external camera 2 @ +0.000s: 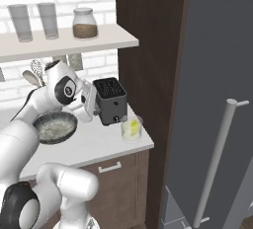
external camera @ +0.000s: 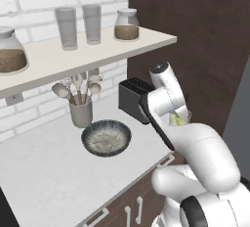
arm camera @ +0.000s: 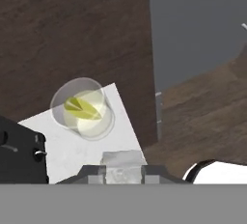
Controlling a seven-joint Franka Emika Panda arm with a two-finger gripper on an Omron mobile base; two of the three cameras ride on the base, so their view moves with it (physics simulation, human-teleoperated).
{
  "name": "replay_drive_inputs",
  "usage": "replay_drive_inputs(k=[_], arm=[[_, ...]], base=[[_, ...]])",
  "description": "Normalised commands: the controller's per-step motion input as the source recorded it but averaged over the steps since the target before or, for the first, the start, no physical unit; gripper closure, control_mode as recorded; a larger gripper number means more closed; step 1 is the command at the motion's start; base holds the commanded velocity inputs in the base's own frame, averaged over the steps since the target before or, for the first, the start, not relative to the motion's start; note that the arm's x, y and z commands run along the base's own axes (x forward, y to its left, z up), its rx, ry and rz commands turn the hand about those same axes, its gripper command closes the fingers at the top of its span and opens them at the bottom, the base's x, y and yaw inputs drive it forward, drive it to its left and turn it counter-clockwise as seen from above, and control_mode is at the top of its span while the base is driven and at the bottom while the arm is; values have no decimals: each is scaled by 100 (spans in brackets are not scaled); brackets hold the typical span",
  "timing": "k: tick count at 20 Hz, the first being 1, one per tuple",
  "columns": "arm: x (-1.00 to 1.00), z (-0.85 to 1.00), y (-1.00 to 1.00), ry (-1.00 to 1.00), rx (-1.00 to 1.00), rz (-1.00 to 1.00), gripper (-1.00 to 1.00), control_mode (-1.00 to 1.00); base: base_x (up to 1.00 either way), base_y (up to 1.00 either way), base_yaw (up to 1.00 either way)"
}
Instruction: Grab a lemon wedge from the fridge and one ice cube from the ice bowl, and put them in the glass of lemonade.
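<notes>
the lemon wedge [arm camera: 81, 109] is already seen floating in the glass of lemonade [external camera 2: 132, 129] beside the toaster [external camera 2: 110, 100]. an ice cube from the ice bowl [external camera: 106, 137] will probably be slick and light, best pinched across flat sides. jaws are closed on an ice cube.

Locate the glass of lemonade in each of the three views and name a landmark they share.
Left base view: the glass of lemonade peeks out right of centre, behind the robot's arm, beside the black toaster.
Right base view: it stands just below centre, at the counter's right corner, right of the toaster.
Hand view: it sits left of centre with the lemon wedge inside.
Shared landmark: the toaster.
</notes>
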Motion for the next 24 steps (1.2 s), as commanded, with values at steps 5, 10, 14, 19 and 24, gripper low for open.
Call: replay_drive_inputs(k=[5,10,14,19,24], arm=[[63,0,-48,0,0,-2,100,-100],[38,-10,-22,0,-1,0,100,-100],[16,-20,-28,-1,-1,0,100,-100],[7,-36,-27,-4,-1,0,100,-100],[10,-35,-16,-6,0,0,100,-100]], base=[[0,0,0],[0,0,0],[0,0,0],[0,0,0],[0,0,0]])
